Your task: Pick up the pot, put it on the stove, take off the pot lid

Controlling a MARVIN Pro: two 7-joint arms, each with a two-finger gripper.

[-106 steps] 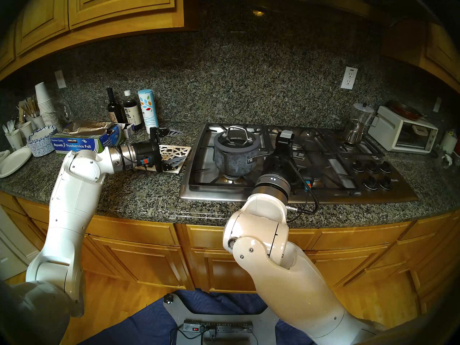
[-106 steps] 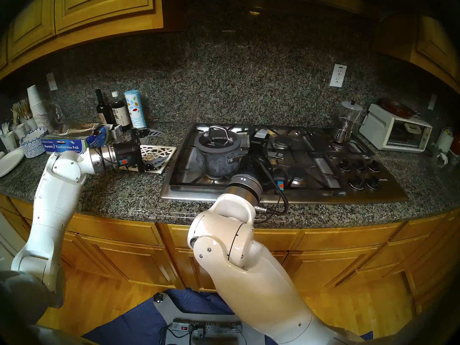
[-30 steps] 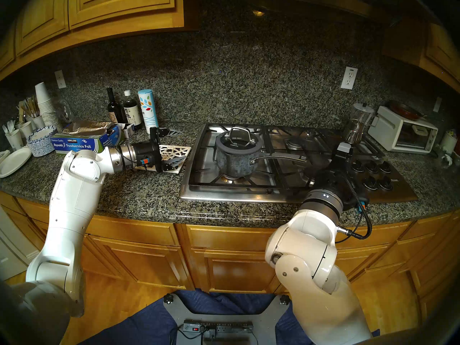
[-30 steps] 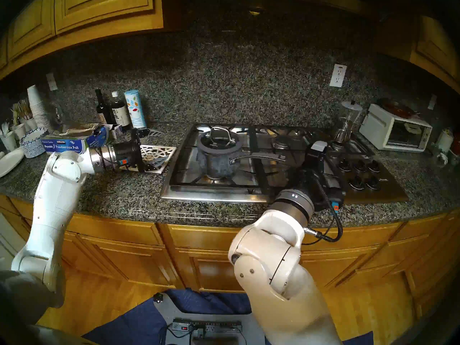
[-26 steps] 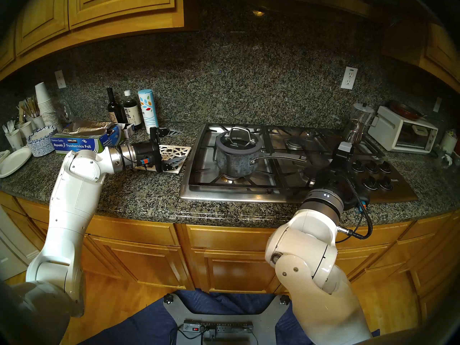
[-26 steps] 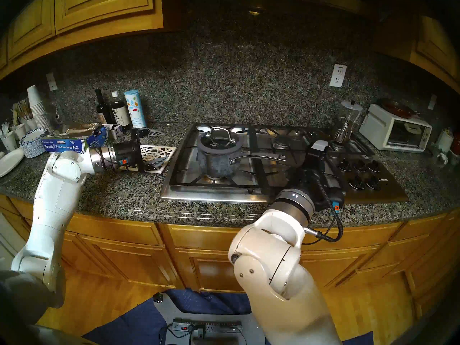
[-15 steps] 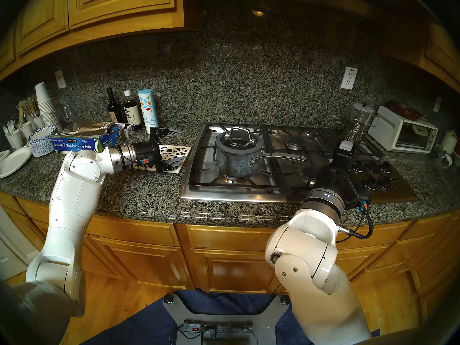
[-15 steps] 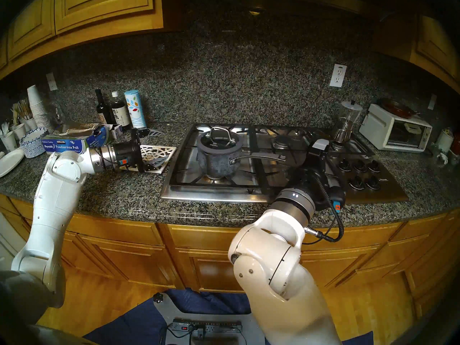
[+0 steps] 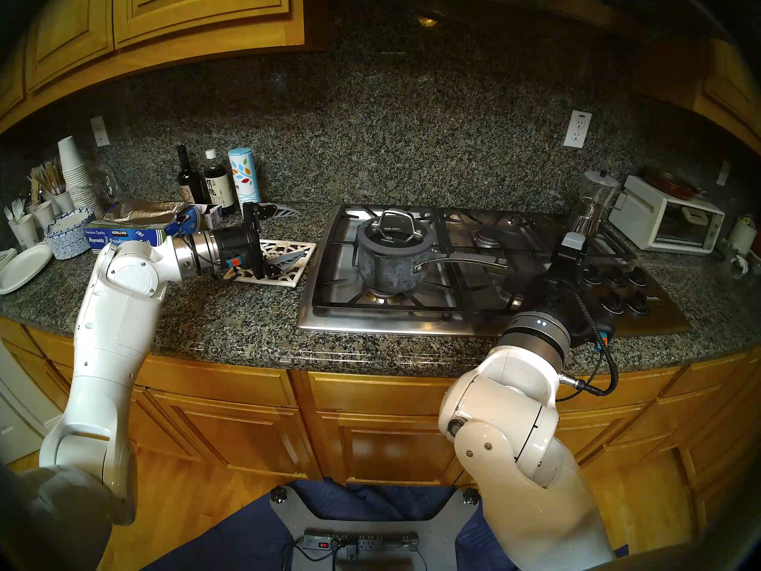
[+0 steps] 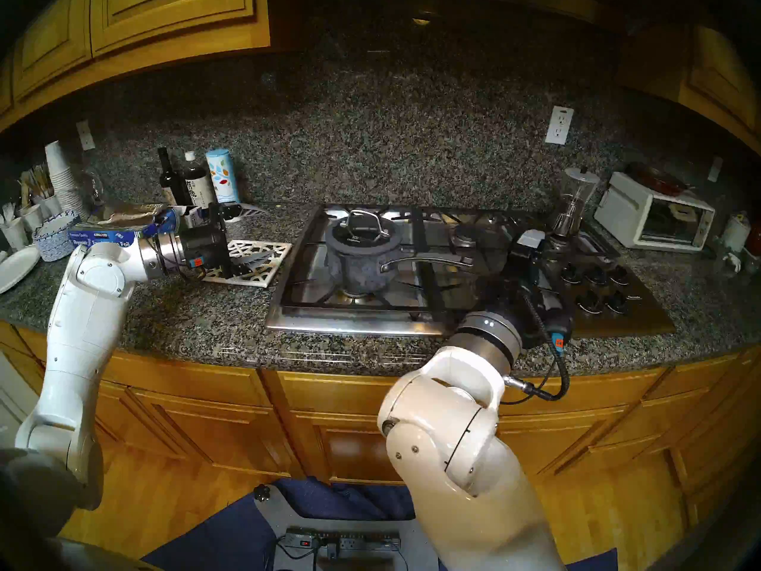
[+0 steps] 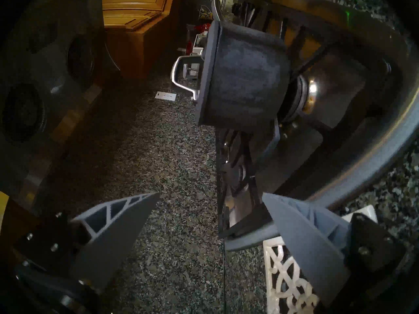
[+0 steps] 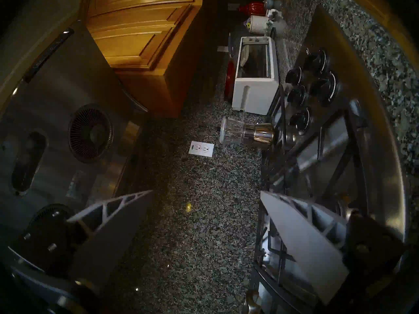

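Your left gripper [image 11: 210, 195]: jaws wide apart, empty, saucepan [image 11: 247, 84] at 12 o'clock; right gripper [image 12: 207, 194]: jaws spread wide, holding nothing.

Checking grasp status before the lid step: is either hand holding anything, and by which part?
Nothing is held. The left hand and right hand both stand open and empty, clear of the dark grey mottled saucepan.
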